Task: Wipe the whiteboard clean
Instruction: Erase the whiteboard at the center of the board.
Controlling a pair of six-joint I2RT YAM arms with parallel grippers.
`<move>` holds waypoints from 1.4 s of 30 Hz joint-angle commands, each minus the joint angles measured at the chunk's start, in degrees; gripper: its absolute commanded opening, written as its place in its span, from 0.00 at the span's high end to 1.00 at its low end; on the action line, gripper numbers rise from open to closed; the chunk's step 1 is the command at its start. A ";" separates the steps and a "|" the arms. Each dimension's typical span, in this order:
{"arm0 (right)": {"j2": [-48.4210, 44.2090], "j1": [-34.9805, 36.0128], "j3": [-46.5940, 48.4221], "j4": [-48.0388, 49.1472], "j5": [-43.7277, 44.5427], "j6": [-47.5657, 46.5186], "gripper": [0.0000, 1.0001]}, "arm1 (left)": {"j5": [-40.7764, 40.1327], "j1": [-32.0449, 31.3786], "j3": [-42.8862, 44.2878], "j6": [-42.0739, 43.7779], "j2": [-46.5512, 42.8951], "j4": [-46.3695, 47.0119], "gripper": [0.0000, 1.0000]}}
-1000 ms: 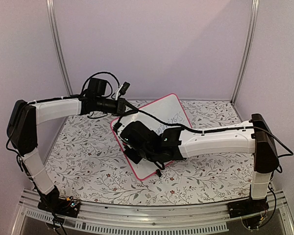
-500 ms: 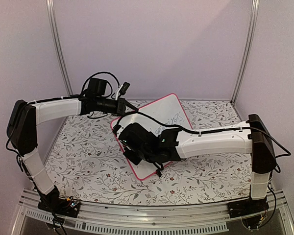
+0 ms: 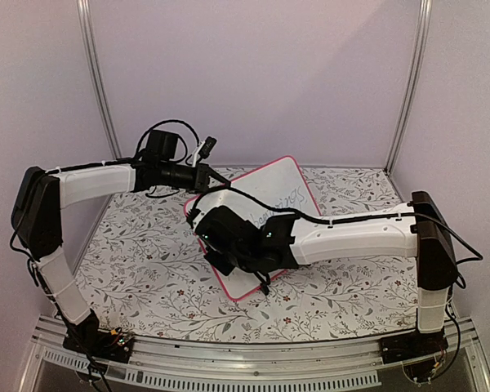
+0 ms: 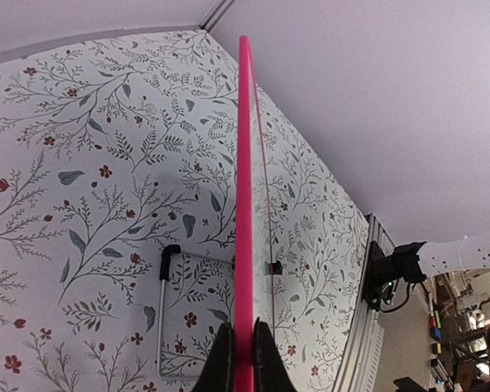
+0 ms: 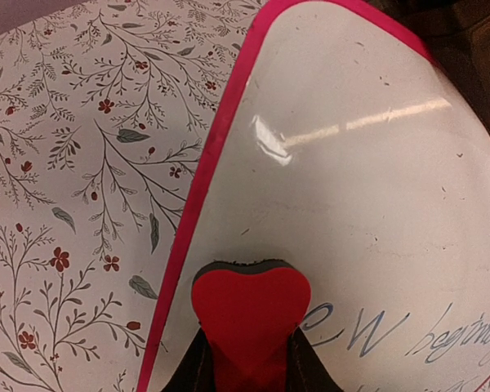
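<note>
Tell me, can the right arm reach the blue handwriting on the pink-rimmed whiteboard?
Probably yes: the right gripper holds a red heart-shaped eraser over the whiteboard, right beside the writing, nothing between.

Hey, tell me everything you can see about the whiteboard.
The whiteboard is a glossy white rectangle with a thin pink rim and rounded corners, set askew on the floral table. Dark handwriting shows on it. The left gripper pinches its rim; a red heart-shaped eraser in the right gripper touches its face.

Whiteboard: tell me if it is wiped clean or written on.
Written on. In the right wrist view, the whiteboard shows handwriting beside the red eraser; the upper part is blank.
</note>
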 commanded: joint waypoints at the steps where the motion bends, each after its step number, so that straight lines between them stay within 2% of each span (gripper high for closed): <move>1: 0.96 0.29 -1.00 -0.98 0.12 0.45 1.00 | -2.31 0.23 -0.74 0.70 -1.65 1.43 1.00; 42: -2.42 0.29 -10.00 -0.65 -1.42 5.86 1.00 | -2.22 0.18 -0.81 0.73 -1.56 1.41 1.00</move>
